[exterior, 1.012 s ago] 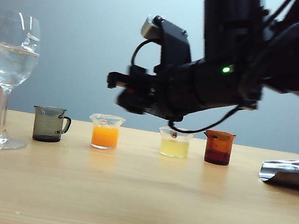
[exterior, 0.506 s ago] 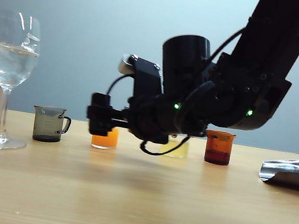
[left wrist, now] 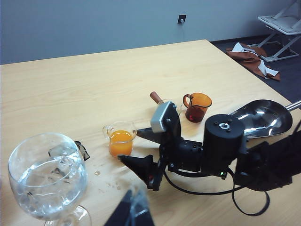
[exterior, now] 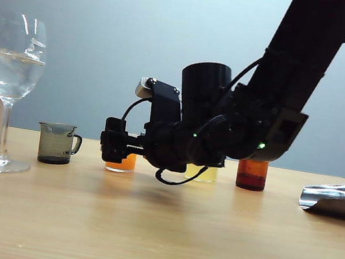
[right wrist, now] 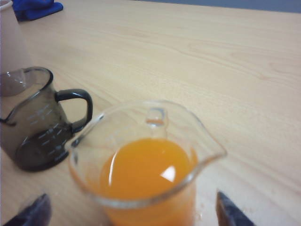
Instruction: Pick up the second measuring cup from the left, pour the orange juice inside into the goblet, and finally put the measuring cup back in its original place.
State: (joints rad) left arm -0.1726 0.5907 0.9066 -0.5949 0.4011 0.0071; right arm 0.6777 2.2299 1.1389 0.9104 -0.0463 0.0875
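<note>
At the second measuring cup (right wrist: 146, 165), your right gripper (right wrist: 131, 209) has dropped in, fingers spread wide either side; the left gripper (left wrist: 129, 212), unreadable, waits by the goblet (left wrist: 47, 176).

- Light is soft and even in all three views, coming mostly from above; the light wood-grain tabletop (exterior: 156, 232) carries only a faint, diffuse shadow under the black right arm.
- In the exterior view the arm reads nearly as a silhouette against the pale grey-blue wall, its details lost in black.
- The tall clear stemmed goblet (exterior: 12, 65) shows small white highlights on its bowl.
- In the right wrist view a white glint sits on the bright orange juice (right wrist: 146, 167); the small clear measuring cup (right wrist: 141, 160) is slightly soft, and the dark fingertips (right wrist: 230, 212) at the edge are blurred.
- The left wrist view is sharp mid-table, blurred at its near edge.
</note>
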